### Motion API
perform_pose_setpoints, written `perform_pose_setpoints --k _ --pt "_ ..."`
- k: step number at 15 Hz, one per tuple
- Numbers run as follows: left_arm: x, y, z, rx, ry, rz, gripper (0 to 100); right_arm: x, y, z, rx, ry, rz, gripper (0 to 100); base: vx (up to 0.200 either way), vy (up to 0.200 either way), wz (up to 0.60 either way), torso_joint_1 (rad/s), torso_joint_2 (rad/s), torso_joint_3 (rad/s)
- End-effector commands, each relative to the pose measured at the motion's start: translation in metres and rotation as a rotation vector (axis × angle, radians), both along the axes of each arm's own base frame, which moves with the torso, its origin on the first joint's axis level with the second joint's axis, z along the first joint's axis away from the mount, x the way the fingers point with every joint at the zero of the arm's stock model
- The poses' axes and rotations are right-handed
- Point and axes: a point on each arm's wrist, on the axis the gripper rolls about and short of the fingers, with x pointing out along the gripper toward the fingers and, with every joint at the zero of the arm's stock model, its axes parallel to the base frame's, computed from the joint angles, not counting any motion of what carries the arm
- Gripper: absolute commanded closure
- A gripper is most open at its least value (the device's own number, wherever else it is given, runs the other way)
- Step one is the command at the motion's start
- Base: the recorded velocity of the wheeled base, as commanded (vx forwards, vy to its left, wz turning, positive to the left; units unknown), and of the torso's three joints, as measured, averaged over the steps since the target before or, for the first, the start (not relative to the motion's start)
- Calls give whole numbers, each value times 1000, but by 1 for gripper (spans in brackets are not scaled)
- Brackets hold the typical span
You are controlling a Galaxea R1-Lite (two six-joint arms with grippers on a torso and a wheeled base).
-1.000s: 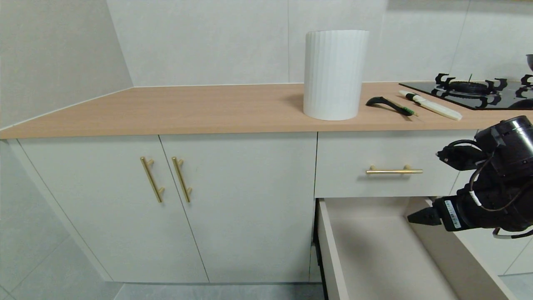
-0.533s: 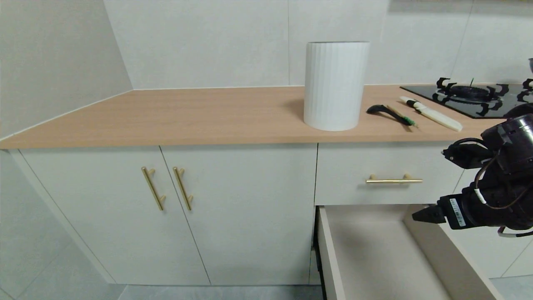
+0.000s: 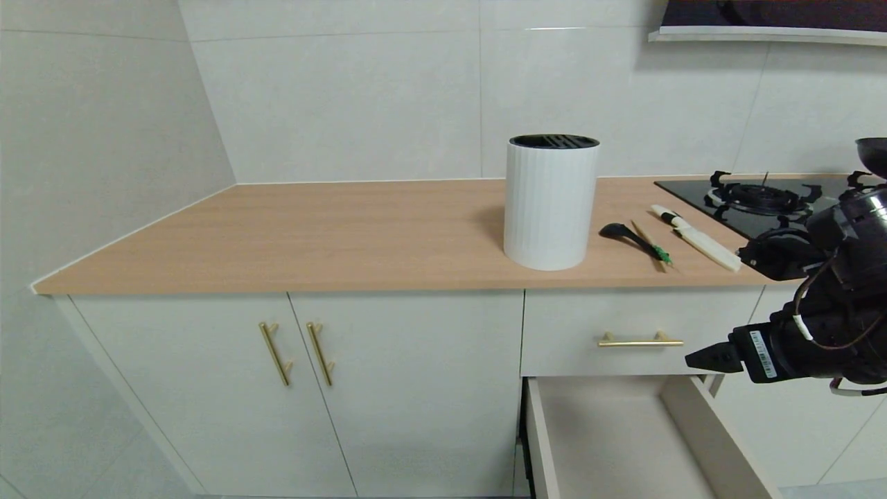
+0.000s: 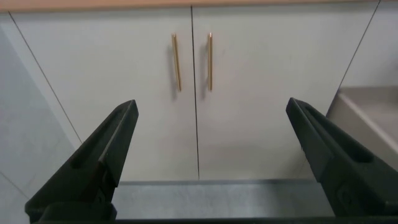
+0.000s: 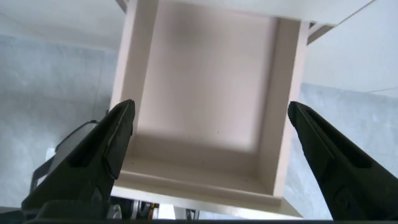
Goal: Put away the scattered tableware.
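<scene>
On the wooden table (image 3: 360,235) a white ribbed holder (image 3: 551,208) stands upright, its black slotted top showing. Just beside it, on the side toward the stove (image 3: 759,201), lie three loose pieces: a black spoon (image 3: 622,233), a thin wooden stick with a green end (image 3: 653,244) touching or nearly touching the spoon's handle (I cannot tell which), and a white knife (image 3: 698,240) a little farther out.

Below the table, under a shut drawer with a brass handle (image 3: 641,341), a lower drawer (image 3: 610,443) is pulled out. The right gripper (image 5: 210,112) hangs above this drawer with its fingers spread wide and nothing between them. The left gripper (image 4: 211,107) is likewise spread and holds nothing, facing the two cupboard doors (image 4: 193,93) with their upright brass handles.
</scene>
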Motion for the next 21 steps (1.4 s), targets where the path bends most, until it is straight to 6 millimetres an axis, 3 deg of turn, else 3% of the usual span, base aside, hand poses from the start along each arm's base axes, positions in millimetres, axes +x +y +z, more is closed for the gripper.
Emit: perform_pose_setpoints --k 1,7,10,14,18,21 --pt "0 0 0 0 -1 0 0 0 0 0 -1 1 1 0 0 0 0 207 -491 -315" --pt "0 0 0 0 0 0 0 9 3 -7 -30 2 35 0 0 0 0 112 -269 -159" --pt "0 0 0 0 0 -1 0 53 16 -7 15 -156 35 0 0 0 0 0 0 0" --pt "0 0 0 0 0 0 0 101 29 3 92 -201 -49 0 0 0 0 0 0 0" --pt "0 0 0 0 0 0 0 125 23 5 132 -168 -211 0 0 0 0 0 0 0" --pt "0 0 0 0 0 -1 0 146 19 -5 116 -174 -316 0 0 0 0 0 0 0"
